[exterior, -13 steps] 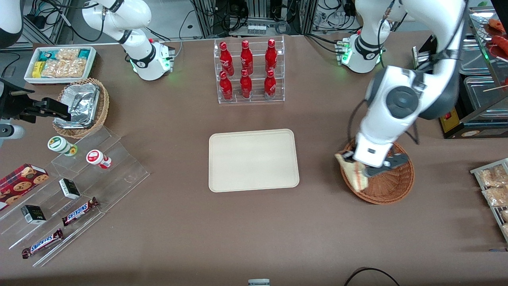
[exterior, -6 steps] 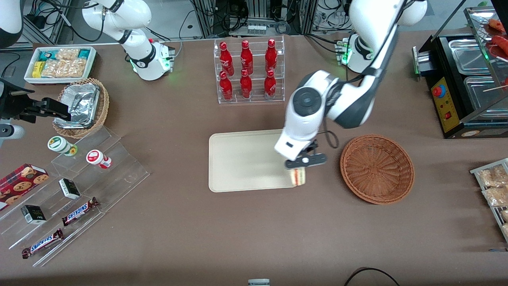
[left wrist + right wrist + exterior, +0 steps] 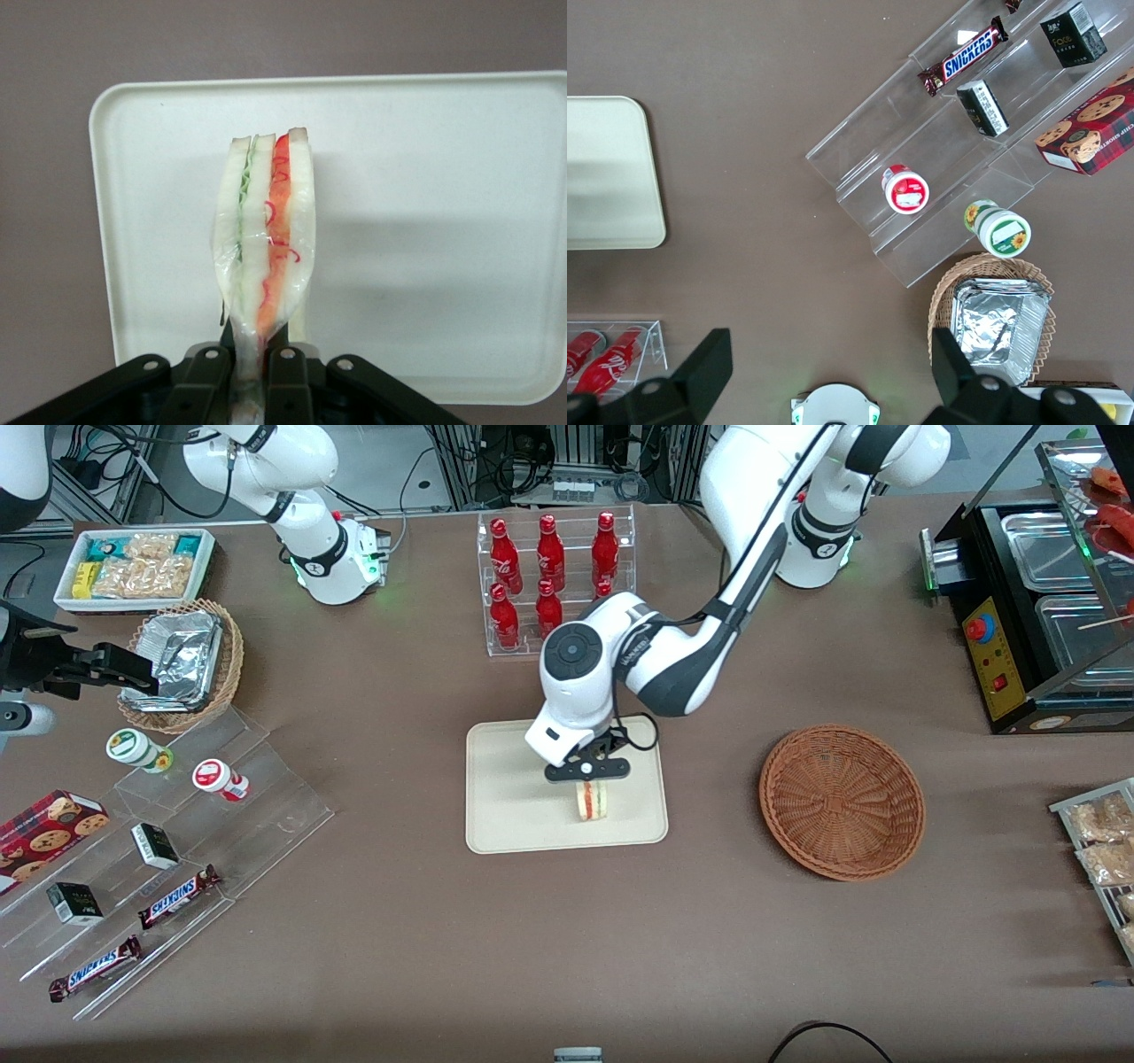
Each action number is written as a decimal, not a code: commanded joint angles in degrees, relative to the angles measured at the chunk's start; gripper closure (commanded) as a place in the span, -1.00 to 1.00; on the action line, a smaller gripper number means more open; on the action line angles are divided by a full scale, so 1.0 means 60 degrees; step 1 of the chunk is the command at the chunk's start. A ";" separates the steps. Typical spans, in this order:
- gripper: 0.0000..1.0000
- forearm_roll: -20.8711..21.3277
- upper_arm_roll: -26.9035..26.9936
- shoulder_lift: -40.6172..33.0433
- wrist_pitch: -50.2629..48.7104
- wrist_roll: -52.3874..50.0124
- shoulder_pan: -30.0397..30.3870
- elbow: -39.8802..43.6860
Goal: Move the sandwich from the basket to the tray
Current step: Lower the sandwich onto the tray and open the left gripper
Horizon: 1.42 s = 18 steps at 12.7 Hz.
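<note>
Cream tray (image 3: 505, 815) now under tool (image 3: 587, 782), clamped on sandwich (image 3: 593, 801); basket (image 3: 842, 802) emptied.

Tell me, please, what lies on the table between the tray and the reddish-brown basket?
Nothing: the front view shows only bare brown tabletop between the tray and the basket. The gripper holds the sandwich above the tray, not over that stretch.

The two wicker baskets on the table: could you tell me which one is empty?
The reddish-brown basket beside the tray is empty; the tan one holds foil trays. The tool holds the sandwich over the tray.
</note>
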 commanded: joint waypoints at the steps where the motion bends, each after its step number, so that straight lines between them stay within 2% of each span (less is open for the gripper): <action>1: 1.00 0.0028 -0.0035 0.0252 -0.0073 -0.0098 -0.0157 0.0350; 4: 1.00 0.0014 -0.0094 0.0487 0.0528 -0.0346 -0.0347 0.0350; 13: 0.96 0.0029 -0.0109 0.0955 0.0573 -0.0771 -0.0802 0.0320; 15: -0.99 0.0057 -0.0109 0.1000 0.0587 -0.0743 -0.0817 0.0320; 18: -1.00 0.0029 -0.0080 0.0898 0.0646 -0.0771 -0.0758 0.0393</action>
